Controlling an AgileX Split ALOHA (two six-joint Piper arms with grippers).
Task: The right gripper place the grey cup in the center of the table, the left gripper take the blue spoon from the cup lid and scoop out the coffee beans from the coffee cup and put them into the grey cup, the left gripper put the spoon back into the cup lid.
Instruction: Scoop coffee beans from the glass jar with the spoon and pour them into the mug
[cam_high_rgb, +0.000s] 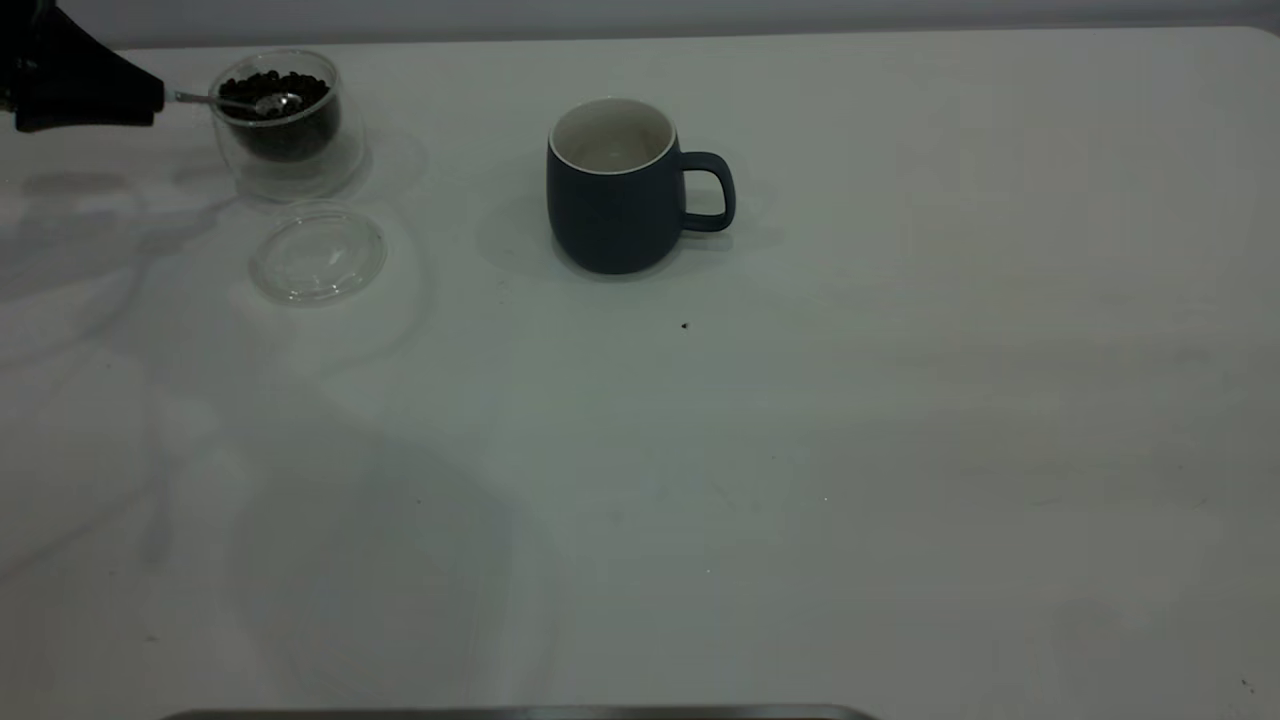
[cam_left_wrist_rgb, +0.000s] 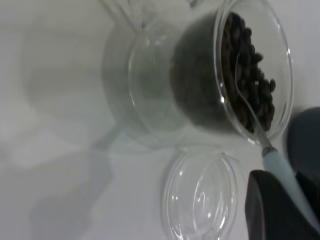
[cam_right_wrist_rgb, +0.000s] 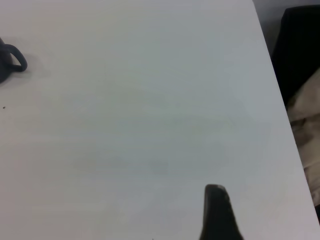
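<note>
Off-white and smooth, the table runs plain under me, marked only by a few tiny dark specks and soft grey shadows. At its far left corner my left gripper pinches the pale blue handle of the blue spoon, fingers pressed together on it; the shiny metal bowl lies among the coffee beans, small, dark and glossy, inside the coffee cup, a short clear double-walled glass. Just beside that cup, toward the camera, the cup lid lies flat, a transparent disc with a raised rim. Farther toward the middle stands the grey cup, rounded, matte blue-grey, white inside, loop handle turned right. My right gripper hovers over bare tabletop well apart from the mug; I cannot tell how its fingers sit.
</note>
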